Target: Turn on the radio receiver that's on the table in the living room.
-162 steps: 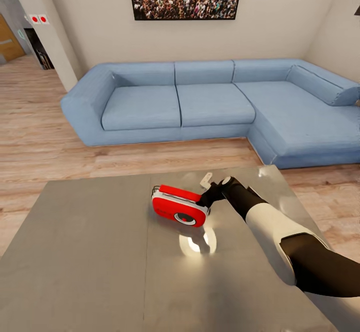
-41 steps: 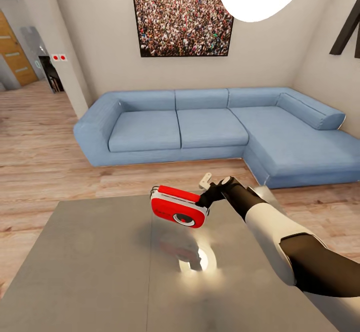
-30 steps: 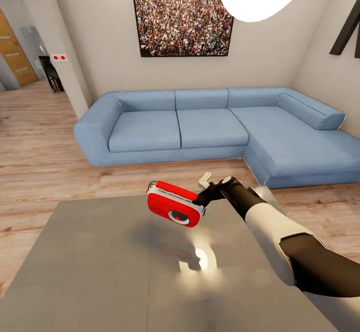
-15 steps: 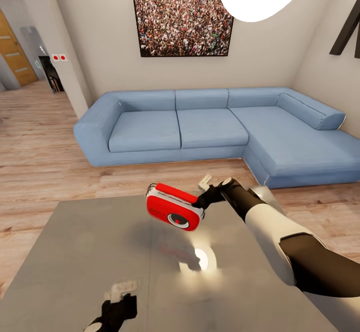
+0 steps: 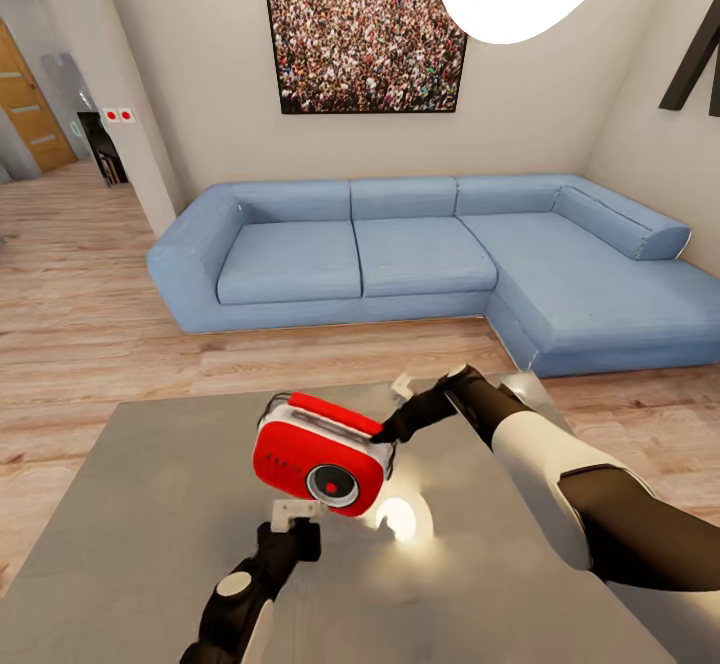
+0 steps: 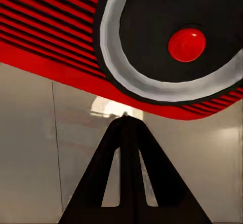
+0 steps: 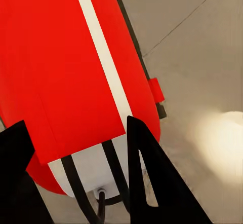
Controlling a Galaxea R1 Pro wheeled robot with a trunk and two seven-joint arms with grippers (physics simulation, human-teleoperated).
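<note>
**Radio up off the surface, left arm closing in on the dial**

Since half a second ago, the radio receiver (image 5: 320, 454) has swung down and toward us, and the left gripper (image 5: 297, 512) has climbed to just under its front. We hold the radio above the grey surface (image 5: 150, 504), clear of it, with the right gripper (image 5: 392, 426) at its 3 o'clock end; those jaws sit clamped on the white-trimmed end. Left jaws look pressed together, holding nothing, tips aimed just below the round dial (image 6: 174, 41). By our reckoning, the lift is done; the switching-on press is not yet made.
</note>
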